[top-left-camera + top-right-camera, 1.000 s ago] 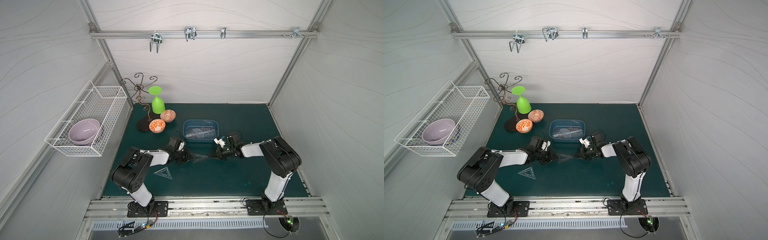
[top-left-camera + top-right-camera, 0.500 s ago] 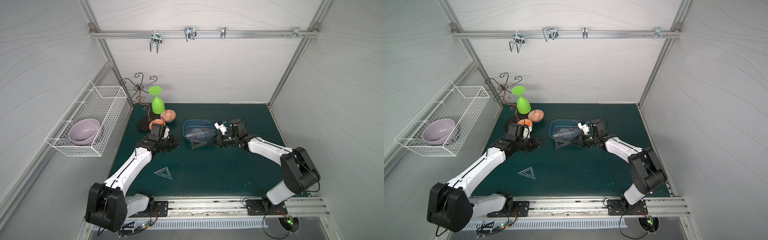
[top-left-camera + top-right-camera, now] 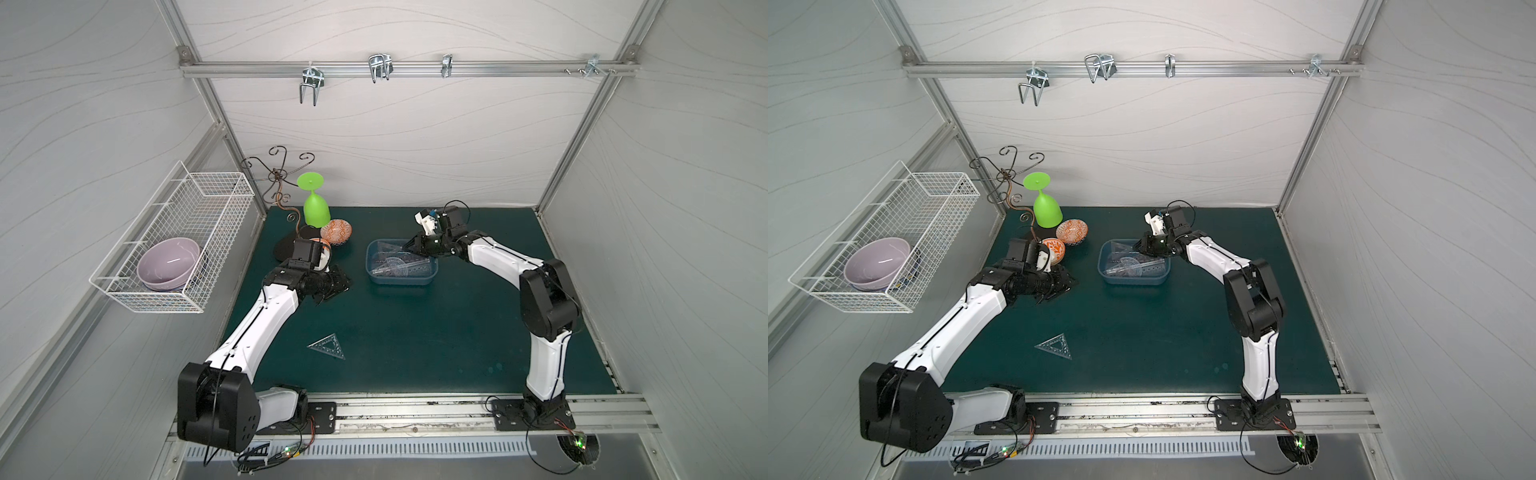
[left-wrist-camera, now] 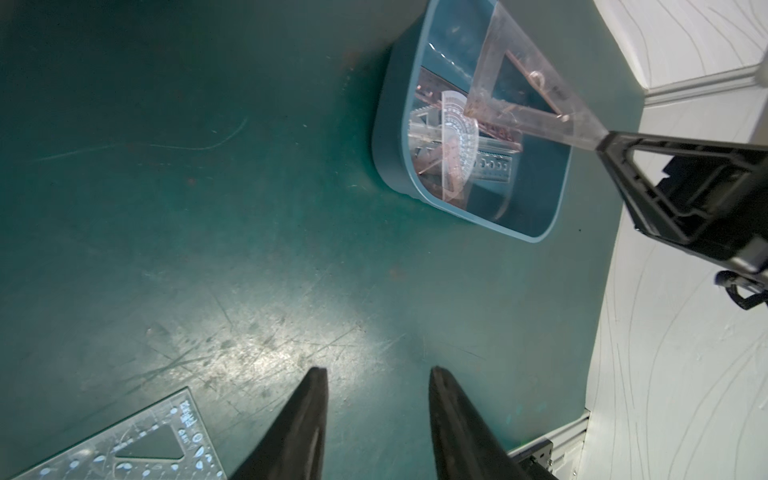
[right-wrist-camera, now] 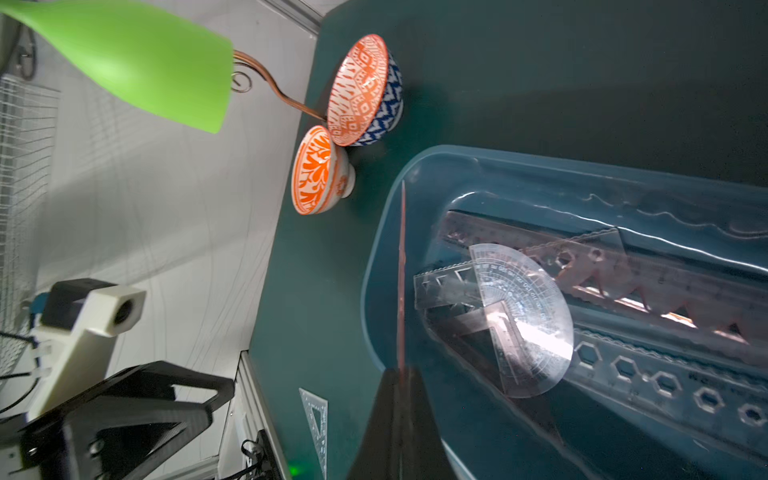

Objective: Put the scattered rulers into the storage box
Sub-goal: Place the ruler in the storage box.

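The blue storage box (image 3: 401,282) (image 3: 1133,282) sits mid-mat and holds several rulers, among them a clear protractor (image 5: 523,320) (image 4: 457,153) and long stencil strips. My right gripper (image 3: 409,247) (image 3: 1138,247) (image 5: 401,372) is shut on a smoky triangular set square (image 4: 528,79) (image 5: 402,270), holding it over the box's back end. To the left of the box hangs my left gripper (image 3: 336,286) (image 3: 1065,284) (image 4: 376,374), open and empty above the mat. A clear set square (image 3: 328,345) (image 3: 1055,345) (image 4: 137,444) lies flat nearer the front.
Two orange patterned bowls (image 3: 336,232) (image 5: 320,170), an upturned green goblet (image 3: 316,208) and a wire stand (image 3: 278,178) stand at the back left, close behind my left wrist. A white mesh basket (image 3: 174,245) with a purple bowl hangs on the left wall.
Both grippers met mid-mat at the smoky set square. My left gripper opened and drew back left; my right arm carried the set square up over the box.
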Motion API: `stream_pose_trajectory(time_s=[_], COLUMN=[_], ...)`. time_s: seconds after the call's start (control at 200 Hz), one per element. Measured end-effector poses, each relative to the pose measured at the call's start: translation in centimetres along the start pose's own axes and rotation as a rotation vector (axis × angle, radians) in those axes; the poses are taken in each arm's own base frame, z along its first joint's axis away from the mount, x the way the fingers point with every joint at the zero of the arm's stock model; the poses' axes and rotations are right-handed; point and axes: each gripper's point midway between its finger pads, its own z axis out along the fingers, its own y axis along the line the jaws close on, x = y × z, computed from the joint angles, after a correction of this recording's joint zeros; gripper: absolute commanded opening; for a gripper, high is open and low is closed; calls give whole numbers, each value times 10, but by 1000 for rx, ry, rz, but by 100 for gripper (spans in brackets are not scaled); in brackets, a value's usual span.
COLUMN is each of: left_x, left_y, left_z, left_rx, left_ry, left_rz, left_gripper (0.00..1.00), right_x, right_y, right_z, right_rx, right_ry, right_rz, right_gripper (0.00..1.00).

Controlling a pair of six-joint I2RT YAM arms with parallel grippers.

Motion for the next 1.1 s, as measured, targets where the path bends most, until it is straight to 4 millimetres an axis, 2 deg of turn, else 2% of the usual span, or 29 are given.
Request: stream_pose_trajectory(time_s=[0.195, 0.33, 0.44, 0.585, 0.745, 0.825, 0.91, 1.015, 1.1], left_x=[-1, 0, 1, 0, 1, 7, 20, 47, 69], left_y=[7, 10, 12, 14, 19, 29, 46, 65, 79], left_z=[6, 11, 13, 15, 17, 20, 24, 31, 35], left_rx=[-17, -23, -28, -28, -50, -94, -186, -298, -359], left_ry=[15, 33, 39, 34, 32, 42, 59, 92, 120], left_rz=[-11, -17, -22, -22, -26, -28, -25, 8, 15], left_gripper=[45, 44, 44, 45, 49, 51, 53, 57, 58], right_x=[9, 17, 23, 20, 2, -9, -17, -3, 23], right_y=[-2, 0, -7, -19, -24, -21, -7, 16, 35], right_z=[22, 36, 41, 35, 17, -3, -31, -68, -79], right_rx=[10, 13, 31, 57, 85, 105, 102, 81, 49], right_ry=[46, 79, 102, 107, 80, 48, -2, -47, -42], right_rz=[-12, -18, -17, -7, -19, -32, -60, -93, -120], right_gripper=[0, 5, 16, 34, 47, 48, 48, 48, 47])
